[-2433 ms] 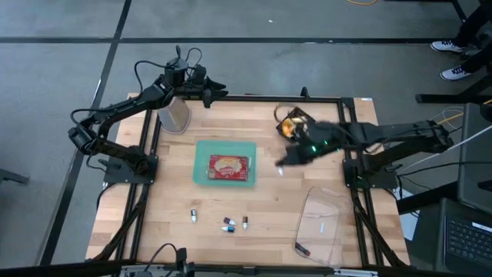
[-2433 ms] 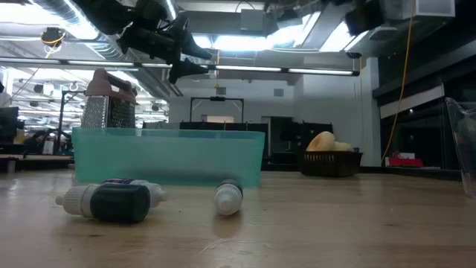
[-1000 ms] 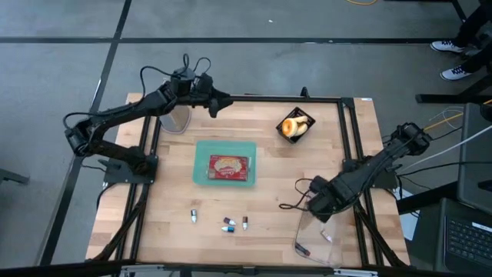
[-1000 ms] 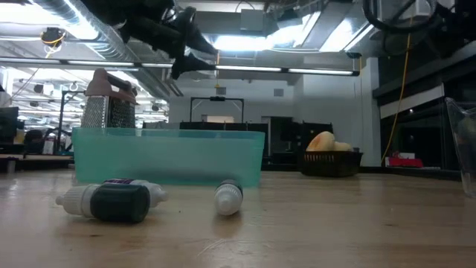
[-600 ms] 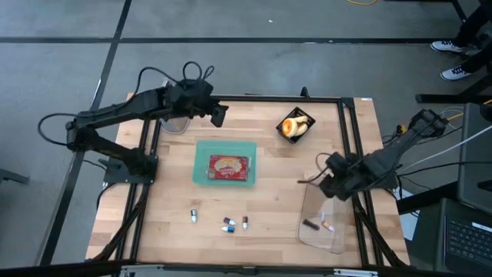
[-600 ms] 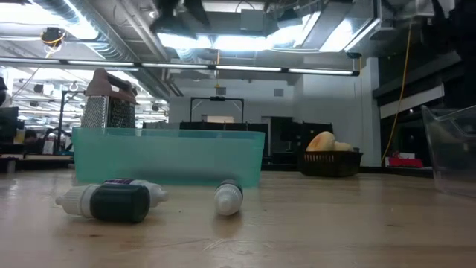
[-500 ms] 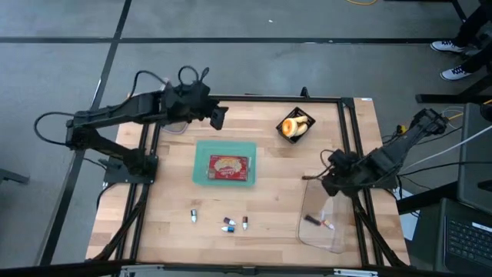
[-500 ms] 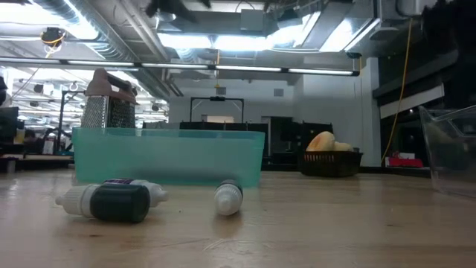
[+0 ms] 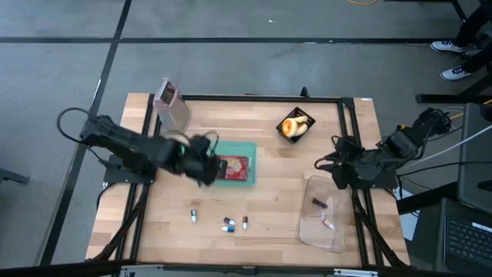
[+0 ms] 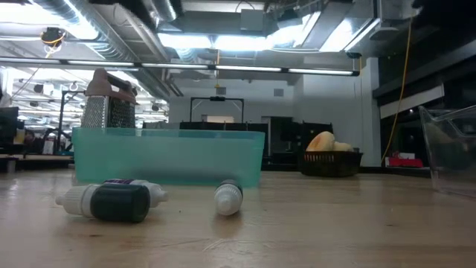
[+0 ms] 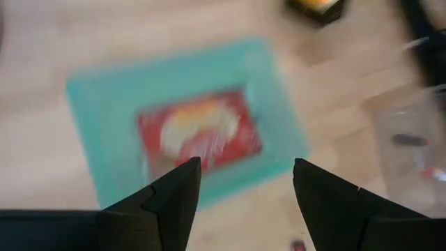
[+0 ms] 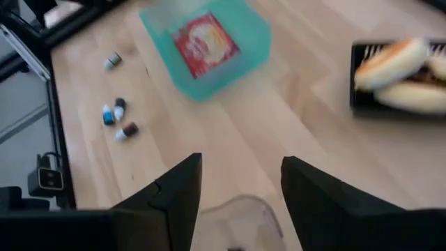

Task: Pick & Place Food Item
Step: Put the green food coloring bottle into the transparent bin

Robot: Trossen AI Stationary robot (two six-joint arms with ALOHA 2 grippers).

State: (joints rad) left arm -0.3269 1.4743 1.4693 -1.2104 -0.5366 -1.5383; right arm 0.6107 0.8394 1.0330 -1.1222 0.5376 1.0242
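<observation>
Pale wooden planks make up the tabletop (image 9: 269, 185), framed by a black rail, with grey floor around it.

My left jaws (image 9: 206, 164) stand open and hold nothing; they hang over the nine o'clock edge of the teal tray (image 9: 247, 146), and through that wrist camera I look past my two dark fingers (image 11: 171, 202) straight at the red food packet (image 11: 198, 132) lying flat inside the tray. My right jaws (image 9: 338, 164) are also parted and empty, at about three o'clock on the tabletop, just above the twelve o'clock end of the clear plastic container (image 9: 323, 215); their fingers (image 12: 178, 188) frame bare wood.

Moving outward, the packet sits in the middle of the tray, which lies near the tabletop's centre. At five o'clock, the clear container holds a few small items I cannot identify. Toward one o'clock a black basket (image 9: 296, 125) carries bread rolls (image 9: 290, 127), well apart from the tray. At eleven o'clock a metal box grater (image 9: 171, 108) stands upright at the corner. Near six o'clock several small bottles (image 9: 227, 221) lie loose on the wood, below the tray. From table height, the two nearest bottles rest on their sides in front of the tray wall.
</observation>
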